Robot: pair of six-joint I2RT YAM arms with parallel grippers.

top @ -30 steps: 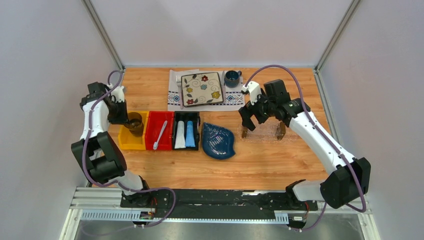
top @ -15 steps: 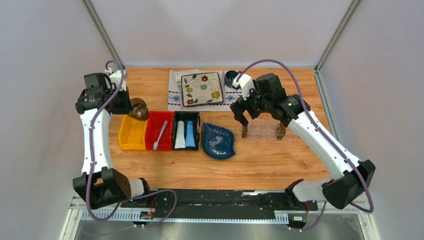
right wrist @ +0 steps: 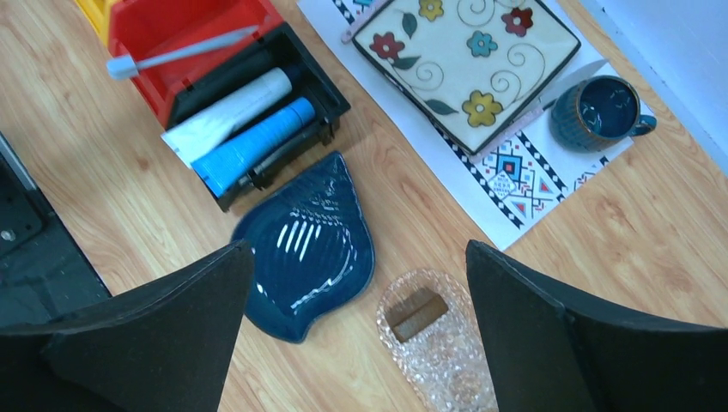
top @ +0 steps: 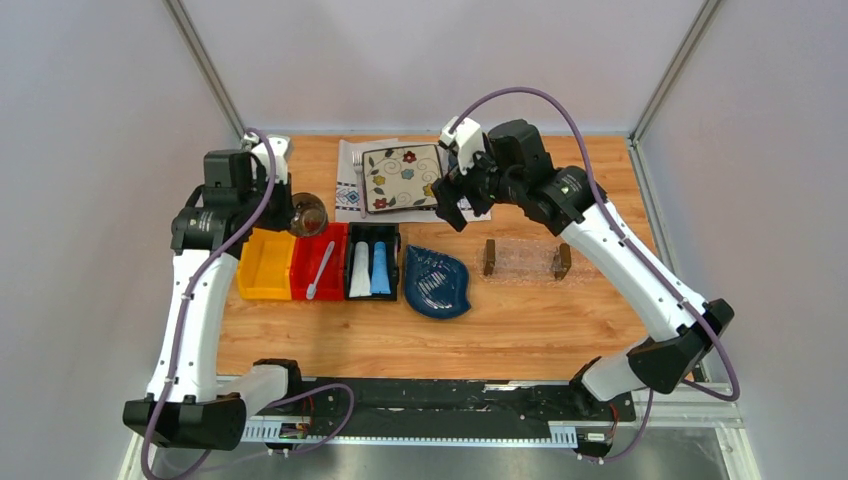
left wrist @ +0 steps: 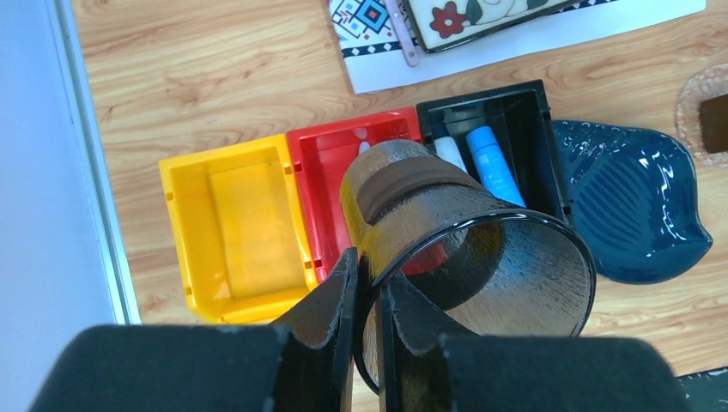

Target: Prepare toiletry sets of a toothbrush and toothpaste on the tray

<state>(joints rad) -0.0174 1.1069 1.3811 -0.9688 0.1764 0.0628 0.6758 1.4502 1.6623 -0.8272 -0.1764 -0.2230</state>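
Observation:
The toothbrush (top: 320, 270) lies in the red bin (top: 316, 245); it also shows in the right wrist view (right wrist: 180, 51). The white-grey toothpaste tube (top: 360, 270) and the light blue tube (top: 380, 270) lie side by side in the black bin (top: 372, 232). The clear tray (top: 522, 261) with wooden end blocks rests empty on the table at the right. My left gripper (left wrist: 365, 268) is shut on the rim of a brown glass cup (left wrist: 468, 249), held in the air over the red bin's back edge. My right gripper (right wrist: 358, 249) is open and empty, high above the table, left of the tray (right wrist: 442, 352).
A yellow bin (top: 262, 264) stands left of the red bin. A dark blue leaf-shaped dish (top: 437, 283) lies between the black bin and the tray. A flowered plate (top: 403, 178) and a fork sit on a placemat at the back, with a blue mug (right wrist: 597, 107) beside them.
My left arm has lifted the brown cup out of the yellow bin and carried it right and back. My right gripper has left the tray and moved left and back; the tray stayed.

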